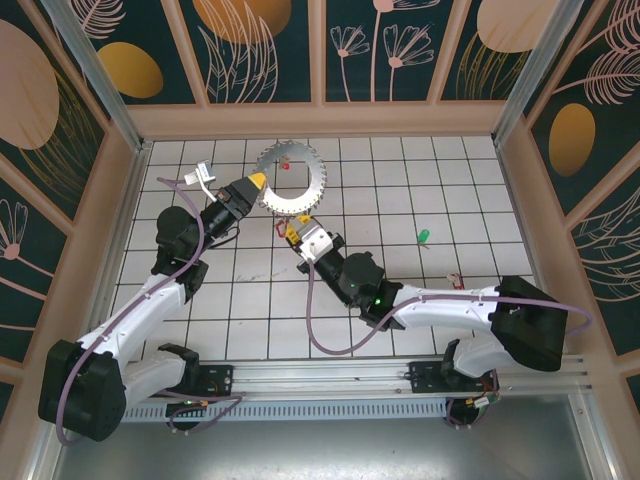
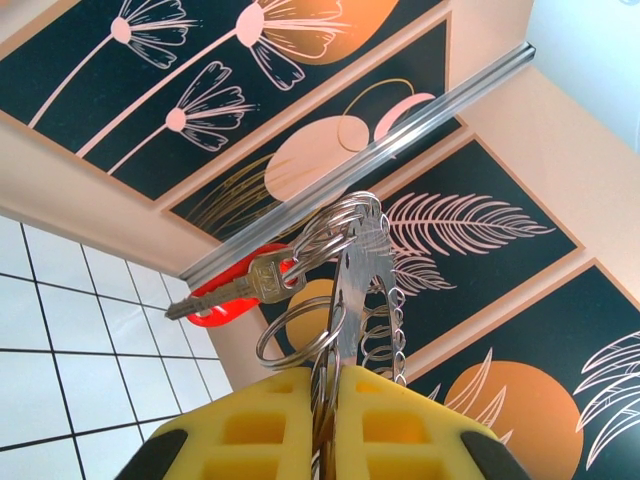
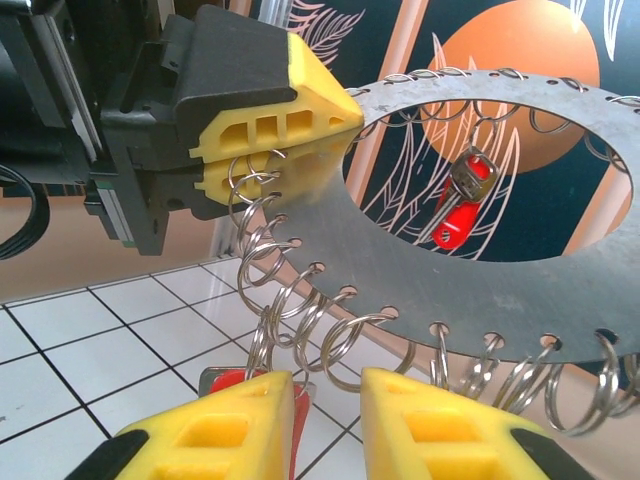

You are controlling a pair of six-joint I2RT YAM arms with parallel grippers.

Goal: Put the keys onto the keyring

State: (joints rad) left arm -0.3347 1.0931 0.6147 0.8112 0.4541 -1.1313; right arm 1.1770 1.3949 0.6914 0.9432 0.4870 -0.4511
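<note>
The left fingers [image 3: 270,130] clamped the keyring [image 3: 400,270] by its rim above the tiled worktop [image 1: 450,200]. The right fingers [image 3: 230,430] stood slightly parted beneath it. Markings on a hanging red-tagged key [image 3: 458,205] were unreadable.

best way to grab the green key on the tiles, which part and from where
Take the green key by its plastic tag, straight down from above. It lies on the tiled floor, apart from everything else, and the tag looks like its bulkiest part; the metal end is too small to see.
</note>
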